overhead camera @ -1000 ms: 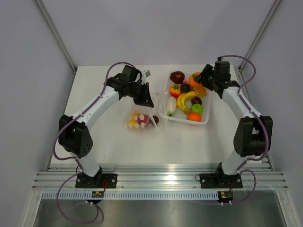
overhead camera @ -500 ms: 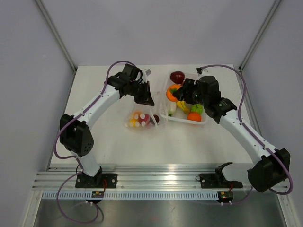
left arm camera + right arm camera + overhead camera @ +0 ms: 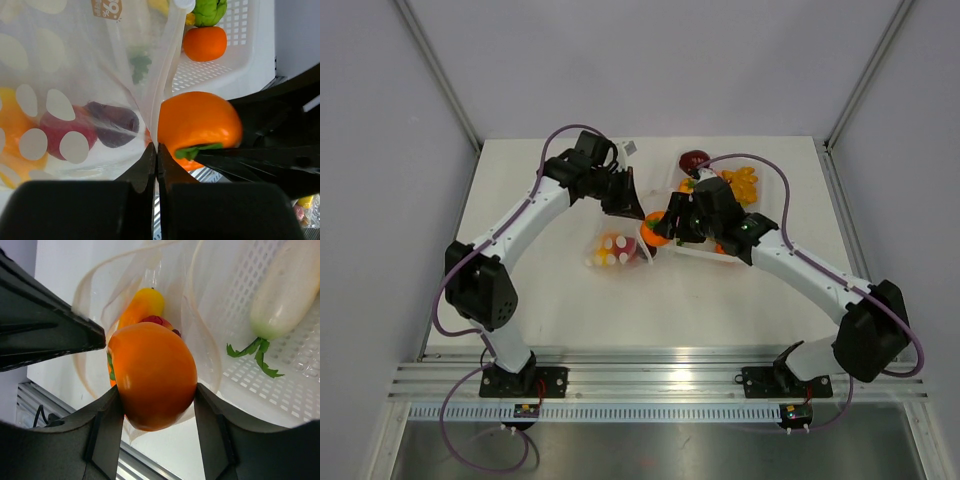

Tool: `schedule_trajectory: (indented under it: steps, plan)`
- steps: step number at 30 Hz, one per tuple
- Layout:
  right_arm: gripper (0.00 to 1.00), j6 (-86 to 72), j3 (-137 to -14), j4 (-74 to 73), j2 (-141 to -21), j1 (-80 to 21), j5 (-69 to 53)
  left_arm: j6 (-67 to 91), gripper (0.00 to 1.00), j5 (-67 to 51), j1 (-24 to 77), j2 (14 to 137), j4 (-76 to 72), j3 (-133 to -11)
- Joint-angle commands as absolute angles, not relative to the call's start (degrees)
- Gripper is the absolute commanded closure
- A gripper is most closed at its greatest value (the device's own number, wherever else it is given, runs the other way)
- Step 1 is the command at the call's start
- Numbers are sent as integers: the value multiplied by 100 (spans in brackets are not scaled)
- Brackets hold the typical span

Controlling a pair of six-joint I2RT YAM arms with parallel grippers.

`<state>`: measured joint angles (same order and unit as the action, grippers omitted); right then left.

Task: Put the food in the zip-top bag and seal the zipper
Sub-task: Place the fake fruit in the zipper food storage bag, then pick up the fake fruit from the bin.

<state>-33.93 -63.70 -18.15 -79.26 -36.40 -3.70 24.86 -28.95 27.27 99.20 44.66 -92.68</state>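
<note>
My left gripper (image 3: pixel 625 205) is shut on the mouth edge of the zip-top bag (image 3: pixel 617 250) and holds it up; the pinched edge shows in the left wrist view (image 3: pixel 156 146). Yellow, red and dark purple pieces lie inside the bag (image 3: pixel 75 120). My right gripper (image 3: pixel 657 229) is shut on an orange fruit (image 3: pixel 152 374) with a green stem and holds it right over the open bag mouth (image 3: pixel 150 305). The same orange fruit shows in the left wrist view (image 3: pixel 197 125) beside the bag edge. The zipper strip is too faint to make out.
The white tray (image 3: pixel 752 240) stands to the right of the bag, with a dark red fruit (image 3: pixel 694 160), a yellow-orange piece (image 3: pixel 740 183), a white radish (image 3: pixel 282 292), an orange piece (image 3: pixel 205 42) and a green piece (image 3: pixel 210 11) in it.
My right arm has swung left from the tray with the orange fruit, ending over the bag mouth. My left gripper has stayed on the bag edge.
</note>
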Motion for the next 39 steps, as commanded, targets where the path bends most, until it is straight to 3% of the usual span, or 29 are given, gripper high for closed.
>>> schedule_trajectory:
  steps: [1,6,9,17,20,21,25,27,29,31,36,37,39]
  plan:
    - [50,-3489,-6741,-1617,-8226,-3779,-229,2470,100,-3270,2777,9659,4377,-9624]
    - [18,-3419,-6899,-1599,-8411,-3788,-290,2443,100,-3270,2760,9589,4430,-9615]
    - [9,-3340,-6961,-1748,-8324,-3788,-36,2461,100,-3287,2725,9563,4412,-9580]
    - [10,-2971,-6812,-2267,-7445,-3640,1721,2522,100,-3261,2567,9475,4333,-9413]
    - [22,-2936,-6777,-2399,-7330,-3141,1741,2566,100,-3261,2505,9404,4307,-9387]
    - [34,-2936,-6707,-2417,-7330,-2972,1697,2575,100,-3243,2487,9378,4307,-9378]
    - [58,-3128,-6583,-2339,-7514,-2041,1354,2575,100,-3208,2461,9290,4280,-9352]
    - [59,-3251,-6522,-2233,-7611,-1812,1275,2610,100,-3234,2461,9264,4254,-9299]
    - [56,-3550,-6469,-1979,-7690,-1776,1327,2628,100,-3261,2461,9246,4184,-9212]
    - [41,-3874,-6329,-1618,-7831,-1653,1284,2663,100,-3287,2461,9246,4157,-9167]
    - [30,-4149,-6292,-907,-8471,-1529,977,2628,100,-3270,2461,9202,4175,-9123]
    - [24,-3931,-6502,-862,-8760,-1529,845,2628,100,-3270,2461,9202,4184,-9114]
    - [21,-3632,-6895,-1245,-9119,-1521,826,2619,100,-3270,2461,9211,4192,-9114]
